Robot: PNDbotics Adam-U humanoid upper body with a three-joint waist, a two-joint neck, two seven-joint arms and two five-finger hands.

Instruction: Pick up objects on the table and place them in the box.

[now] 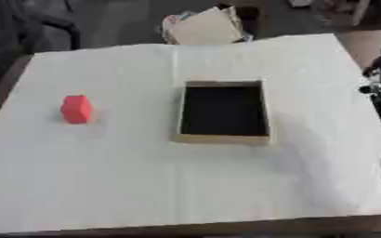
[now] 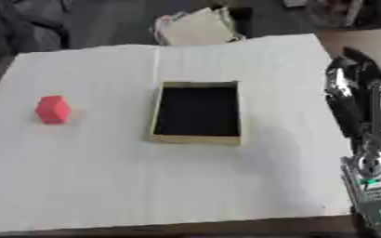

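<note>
A red block (image 1: 76,109) sits on the white-covered desk (image 1: 104,176) at about 9 o'clock from the box (image 1: 223,137), well apart from it. The box is open, dark inside, and looks empty from here.

The step in hand seems to be the reach for the block. The right arm (image 2: 358,116) shows along the desk's 3 o'clock edge, far from the block with the box between them, so the left hand, which is out of view, looks the nearer choice. To do it well, come down over the block from above, close on two opposite faces, lift clear of the box's rim, then carry it toward 3 o'clock and let go low inside.

Of the right hand, I cannot tell whether the fingers are apart or together; it touches neither block nor box.
</note>
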